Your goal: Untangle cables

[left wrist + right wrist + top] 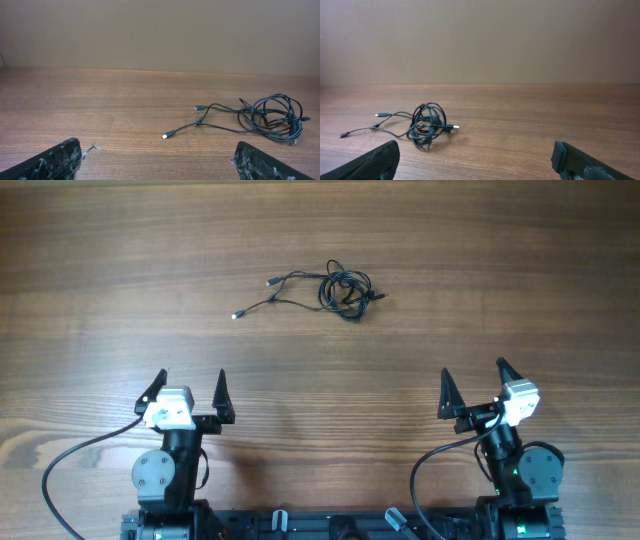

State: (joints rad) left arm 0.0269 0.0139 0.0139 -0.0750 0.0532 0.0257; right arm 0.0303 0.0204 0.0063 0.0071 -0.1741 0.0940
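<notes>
At the near edge of the wooden bench (100,280), 2 robot arms stand side by side. A thick black lead (70,455) curls away from the left arm's base, and another (425,470) from the right. Each wrist carries a white camera block (170,408).

The left gripper (192,376) points away from the robot, its jaws spread to their widest with nothing between them. In its own wrist view the 2 dark fingers (55,162) sit at the bottom corners with bare wood in the gap. The right gripper (473,368) is likewise wide open and holds nothing, its fingers (370,162) framing bare bench.

Well beyond both, near the middle of the bench, the cables (340,288) lie in a small bunch of thin black loops, touched by neither gripper. 2 loose tails run out of the bunch toward the robot's left, each ending in a small plug: 1 (236,315) nearer the arms, the other (270,281) farther back. A short silvery tip (454,128) pokes out on the bunch's right side. Past the bench's far edge, the wrist views show a plain beige wall (160,30).
</notes>
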